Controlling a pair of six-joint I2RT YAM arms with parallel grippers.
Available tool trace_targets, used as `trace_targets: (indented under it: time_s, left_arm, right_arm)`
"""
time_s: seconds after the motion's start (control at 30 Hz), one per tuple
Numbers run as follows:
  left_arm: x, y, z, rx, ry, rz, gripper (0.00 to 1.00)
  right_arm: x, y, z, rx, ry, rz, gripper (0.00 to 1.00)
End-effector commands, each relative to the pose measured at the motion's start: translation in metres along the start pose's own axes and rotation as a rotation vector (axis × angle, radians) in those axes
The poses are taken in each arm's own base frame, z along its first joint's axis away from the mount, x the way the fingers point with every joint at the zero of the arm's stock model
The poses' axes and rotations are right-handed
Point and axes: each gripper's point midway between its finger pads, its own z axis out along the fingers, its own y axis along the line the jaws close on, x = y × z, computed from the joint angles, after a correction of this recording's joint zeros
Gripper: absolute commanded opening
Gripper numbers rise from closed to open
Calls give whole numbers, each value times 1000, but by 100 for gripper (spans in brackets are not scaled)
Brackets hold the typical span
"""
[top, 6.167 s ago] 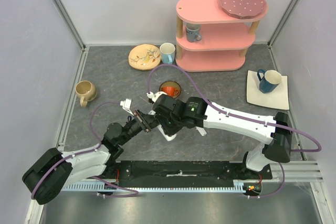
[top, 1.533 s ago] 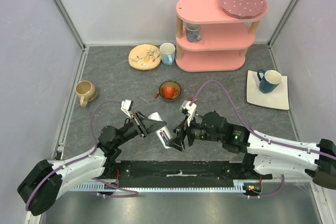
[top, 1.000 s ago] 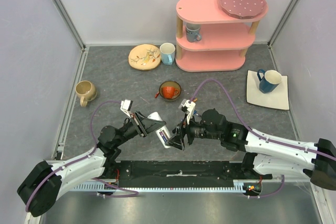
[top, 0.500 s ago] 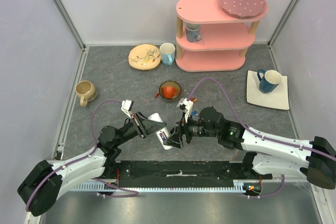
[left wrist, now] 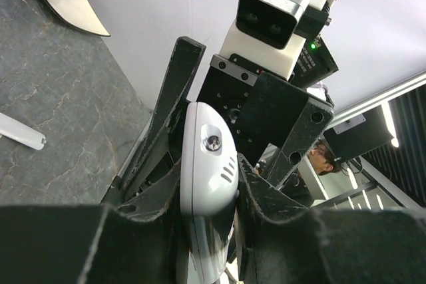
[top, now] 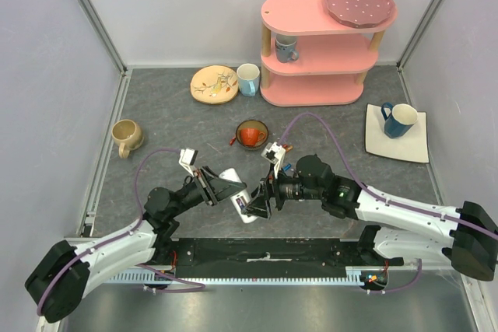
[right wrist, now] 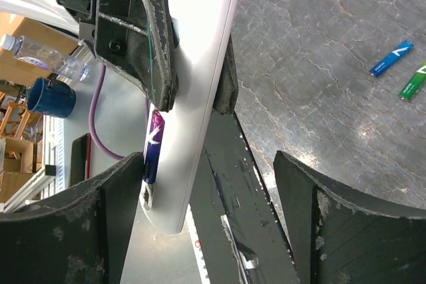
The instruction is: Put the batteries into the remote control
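Observation:
My left gripper [top: 227, 190] is shut on the white remote control [top: 243, 209] and holds it above the near table. In the left wrist view the remote control [left wrist: 208, 157] is pinched between my left gripper's [left wrist: 208, 181] fingers. In the right wrist view the remote control [right wrist: 200, 64] shows a purple battery [right wrist: 153, 147] lying in its open bay. My right gripper [top: 260, 203] is open, and its fingers [left wrist: 176, 91] flank the remote's end. It [right wrist: 210, 164] grips nothing. A blue battery [right wrist: 391, 58] and a green battery [right wrist: 414, 79] lie loose on the table.
A dark bowl [top: 251, 134] with orange-red contents sits just beyond the grippers. A beige mug [top: 126, 137] stands at the left, and a blue mug on a white plate [top: 416, 145] at the right. The pink shelf [top: 319, 44] is at the back. A white strip [left wrist: 20, 131] lies on the table.
My right gripper has stayed at the remote's end, and its jaws have opened slightly. The left arm has held the remote still.

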Motion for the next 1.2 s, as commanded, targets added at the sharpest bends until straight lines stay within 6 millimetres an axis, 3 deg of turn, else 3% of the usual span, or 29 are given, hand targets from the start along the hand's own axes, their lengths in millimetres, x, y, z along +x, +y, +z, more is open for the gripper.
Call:
trace_targets:
  time_s: [0.0,0.23,1.0,1.17]
  left_arm:
    - [10,5,-9,-5,26,29,2]
    - [7,15,-6,-61,14,43,2]
    - [9,5,-6,-14,28,51,2]
    - [9,7,-7,-25,30,60,2]
  right_arm:
    - [-39,22,-7,-53,-87,-39,88]
    - [-59,36,-25,-49,-137,-73,89]
    - [-7,-8,5,47,38,-10,83]
    - [-16,-8,0,71,6,-24,83]
